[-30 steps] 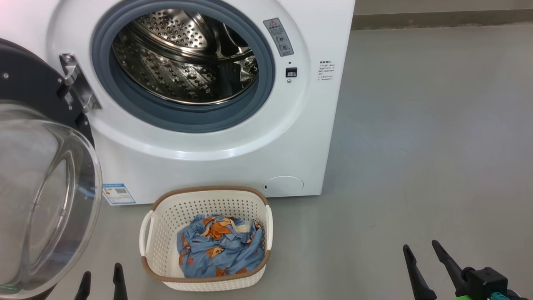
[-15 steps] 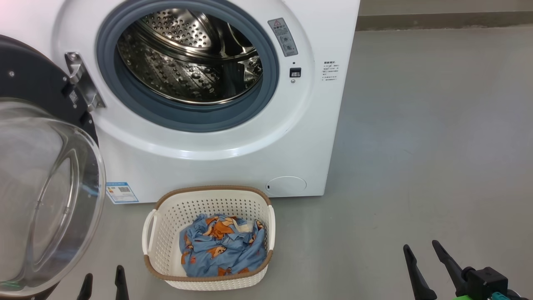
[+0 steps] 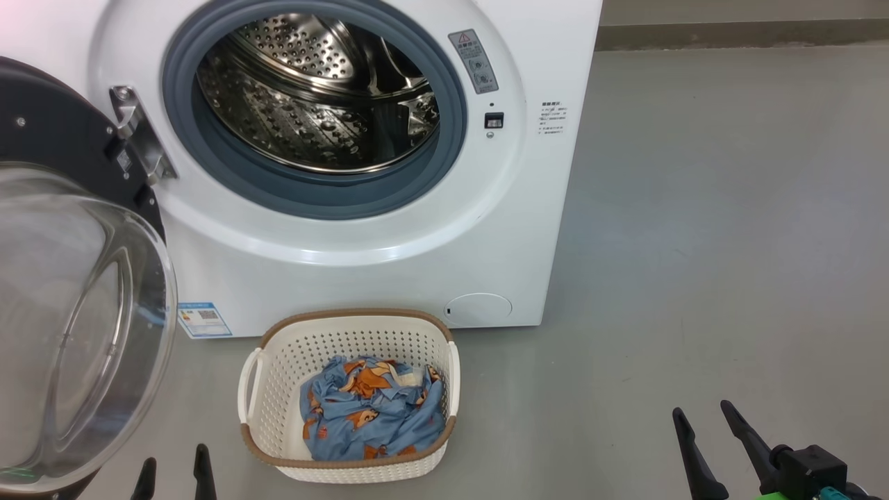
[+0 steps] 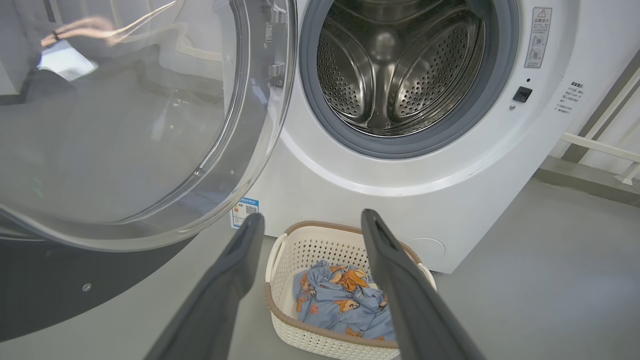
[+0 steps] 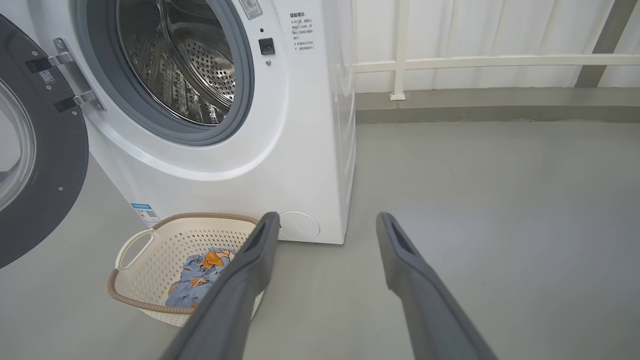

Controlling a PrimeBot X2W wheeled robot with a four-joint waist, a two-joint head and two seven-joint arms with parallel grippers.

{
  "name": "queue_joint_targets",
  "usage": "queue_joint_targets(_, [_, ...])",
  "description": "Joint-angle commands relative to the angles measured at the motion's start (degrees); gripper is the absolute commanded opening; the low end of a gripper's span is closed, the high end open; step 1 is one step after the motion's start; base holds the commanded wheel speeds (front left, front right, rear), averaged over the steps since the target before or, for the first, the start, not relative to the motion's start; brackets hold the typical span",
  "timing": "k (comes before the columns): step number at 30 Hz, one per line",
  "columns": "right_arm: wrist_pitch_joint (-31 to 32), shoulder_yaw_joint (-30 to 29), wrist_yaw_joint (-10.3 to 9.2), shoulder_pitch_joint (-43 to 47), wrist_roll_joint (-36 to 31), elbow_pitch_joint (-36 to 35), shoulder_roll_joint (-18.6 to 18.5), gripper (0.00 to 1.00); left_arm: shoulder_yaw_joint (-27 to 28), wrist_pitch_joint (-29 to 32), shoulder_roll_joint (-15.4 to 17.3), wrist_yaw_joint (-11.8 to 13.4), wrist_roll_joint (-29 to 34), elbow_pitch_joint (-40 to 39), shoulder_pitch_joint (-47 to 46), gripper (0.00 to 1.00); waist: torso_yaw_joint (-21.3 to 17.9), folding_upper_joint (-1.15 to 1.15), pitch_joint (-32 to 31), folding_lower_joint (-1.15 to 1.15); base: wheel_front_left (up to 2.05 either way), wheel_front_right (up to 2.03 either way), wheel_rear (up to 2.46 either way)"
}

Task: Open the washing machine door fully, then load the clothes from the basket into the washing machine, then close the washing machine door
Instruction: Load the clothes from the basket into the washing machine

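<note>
The clothes (image 3: 371, 410): crumpled heap, light blue w/ orange-brown cartoon print & a cream patch. They lie in the bottom of the basket (image 3: 347, 344), towards its 3 o'clock side. Prob. soft, light & limp, so they'll drape & trail when lifted; not fragile, not slippery. Best hold IMO: pinch a raised fold at the top of the heap, deep enough to catch several layers. Can't tell how many pieces there are. The basket is thin perforated plastic, prob. light, so it may slide or lift if fabric snags.

The basket stands on the floor (image 3: 694, 243) at 6 o'clock of the washing machine (image 3: 347, 271), just in front of it. The washing machine door (image 3: 69, 333) hangs swung out at 9 o'clock of the drum (image 3: 312, 90) opening, on its hinge (image 3: 139, 142).

The left gripper (image 3: 173, 457) is at 7 o'clock of the basket, the right gripper (image 3: 701, 408) at approx. 4 o'clock, well apart. Both have fingers spread wide w/ nothing in them.

Writing:
- Blue energy label (image 3: 203, 319) w/ QR code, at 10 o'clock of the basket.
- Warning sticker (image 3: 474, 61) w/ red triangle, at 2 o'clock of the opening.
- Small text block (image 3: 552, 119) further out at 3 o'clock.

All print is too small to read; no brand seen.
</note>
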Motion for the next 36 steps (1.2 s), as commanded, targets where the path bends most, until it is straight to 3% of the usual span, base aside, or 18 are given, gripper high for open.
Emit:
queue_joint_targets(1, [-0.7, 1.0, 0.09, -1.73, 0.75, -1.26, -0.46, 1.0, 2.07, -0.47, 0.72, 0.67, 1.01, -1.09, -0.79, 1.0, 0.03, 0.0, 0.06, 0.0, 0.0, 0.0, 0.0])
queue_joint_targets(15, [-0.7, 0.79, 0.09, -1.69, 0.6, -1.33, -0.42, 1.0, 2.13, -0.47, 0.7, 0.44, 0.77, -0.96, -0.75, 1.0, 0.14, 0.0, 0.33, 0.0, 0.17, -0.17, 0.0])
queue_joint_targets(36, [-0.7, 0.73, 0.09, -1.92, 0.67, -1.2, -0.46, 1.0, 2.73, -0.47, 0.68, 1.06, 2.27, -1.71, -0.86, 1.0, 0.27, 0.0, 0.73, 0.0, 1.31, -1.31, 0.0])
